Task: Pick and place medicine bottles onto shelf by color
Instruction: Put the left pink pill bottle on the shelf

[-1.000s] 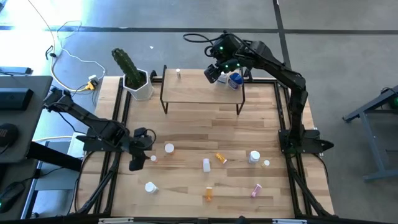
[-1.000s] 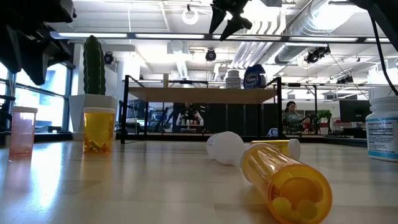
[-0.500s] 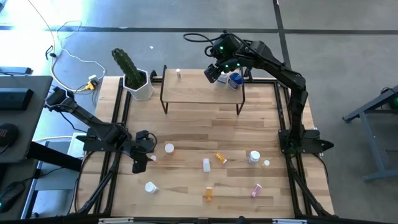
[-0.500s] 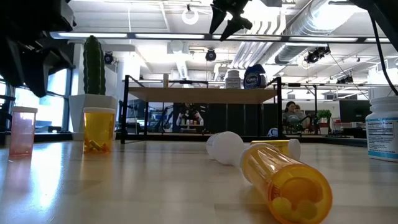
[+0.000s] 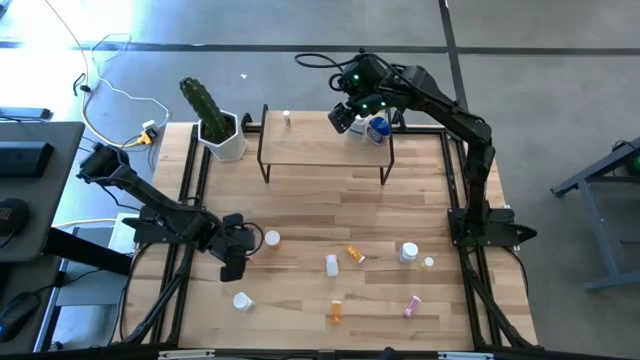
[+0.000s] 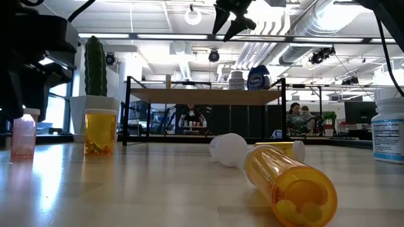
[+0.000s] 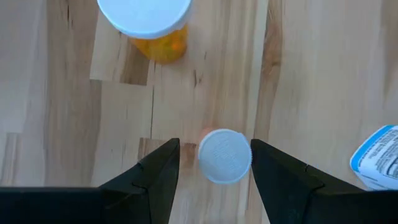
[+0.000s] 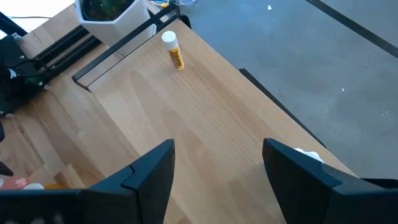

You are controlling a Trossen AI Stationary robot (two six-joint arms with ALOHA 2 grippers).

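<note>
At the table's left, the left gripper (image 5: 233, 262) points down over the light wooden tabletop (image 5: 300, 200). Its two dark fingers (image 7: 158, 177) stand apart on either side of a small pink bottle with a white cap (image 7: 224, 155), not touching it. Just beside it stands an orange pill bottle with a white cap (image 7: 149, 25). Behind, at the table's far left corner, is a white hexagonal pot with a green cactus (image 5: 218, 128). More small white, orange and pink bottles (image 5: 350, 270) lie scattered across the near half of the table. The low light-wood shelf on thin black legs (image 5: 325, 150) stands at the far middle, holding a thin yellow bottle (image 8: 173, 51) at its left end and a blue-and-white bottle (image 5: 378, 128) at its right. The right gripper (image 5: 345, 118) hovers above the shelf's right part, its fingers spread and holding nothing.
</note>
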